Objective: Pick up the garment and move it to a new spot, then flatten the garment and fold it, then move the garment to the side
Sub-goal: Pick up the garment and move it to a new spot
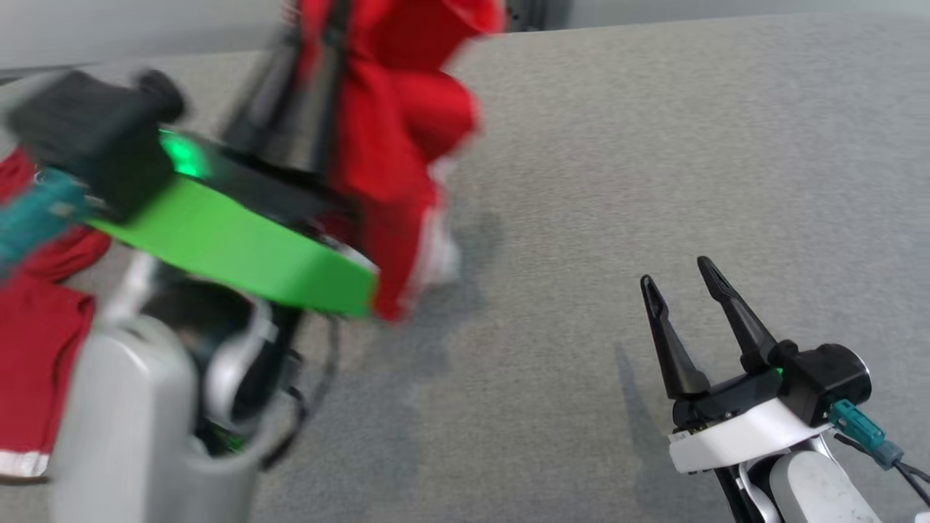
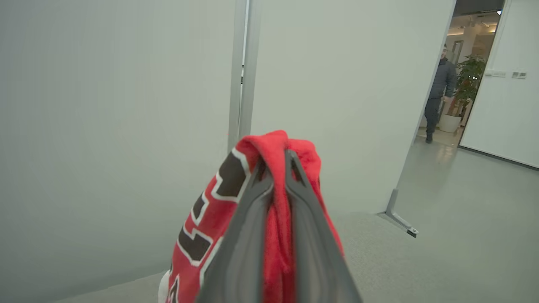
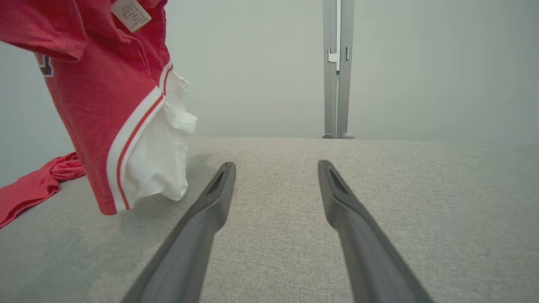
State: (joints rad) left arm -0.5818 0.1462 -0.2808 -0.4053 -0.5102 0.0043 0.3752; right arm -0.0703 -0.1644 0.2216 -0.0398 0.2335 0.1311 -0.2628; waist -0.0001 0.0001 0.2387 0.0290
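Got my left gripper [image 2: 276,158] pinched tight on a bunched fold of the red jersey [image 2: 210,219], which hangs from it over the grey padded table [image 1: 654,145], with the white-trimmed hem low near the surface. My right gripper [image 1: 679,272] sits low, fingers spread, holding nothing. Tip for this carry, I reckon: lift so the hem doesn't drag, move smoothly, and don't loosen the pinch until it's over the new spot.

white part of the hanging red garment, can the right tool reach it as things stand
Probably yes: the right tool is open, with only bare grey tabletop between it and the white part of the garment, which dangles to its left.
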